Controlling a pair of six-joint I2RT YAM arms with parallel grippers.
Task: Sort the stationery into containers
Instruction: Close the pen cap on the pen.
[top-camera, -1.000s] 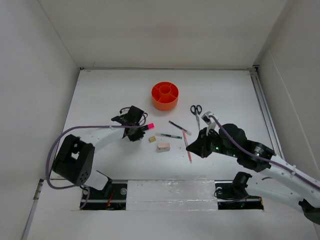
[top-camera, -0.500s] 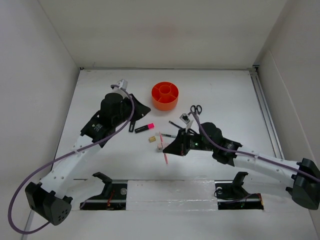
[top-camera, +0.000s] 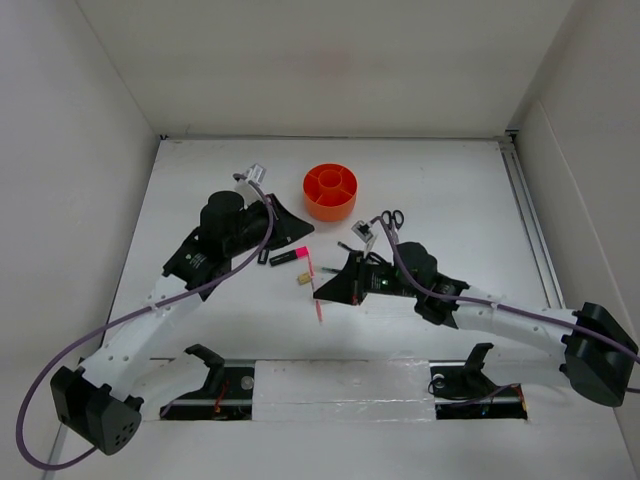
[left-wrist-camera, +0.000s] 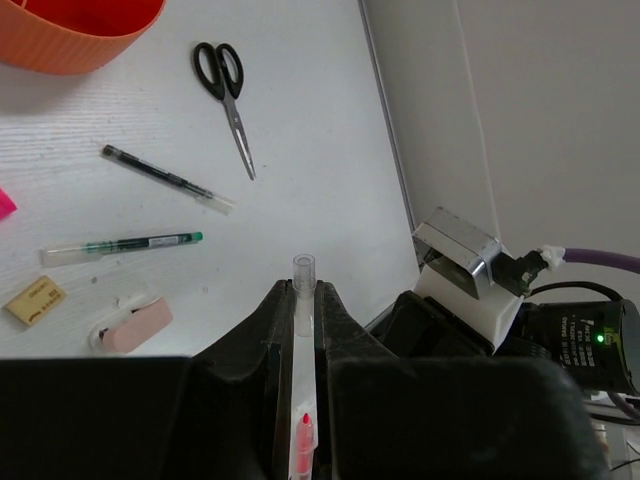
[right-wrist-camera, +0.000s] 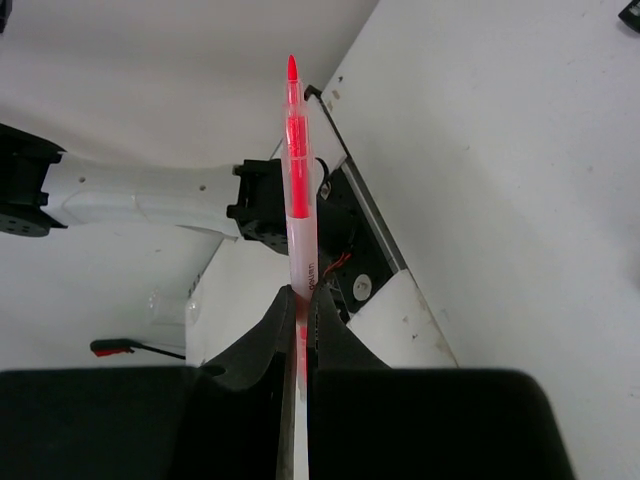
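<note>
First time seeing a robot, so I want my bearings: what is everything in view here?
table: 1, white
organiser: 1, orange, far centre
scissors: 1, black-handled, right of organiser
black pen, green pen: 2, flat, left of scissors
tan eraser, pink eraser: 2, side by side, near green pen
highlighter: 1, black, pink cap, left of pens
red pen: 1, clear barrel, held off table
left gripper: 1, black, closed on red pen's clear end
right gripper: 1, black, closed on it too

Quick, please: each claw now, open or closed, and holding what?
Left claw: closed on the pink-red pen.
Right claw: closed on the same pen.
</note>
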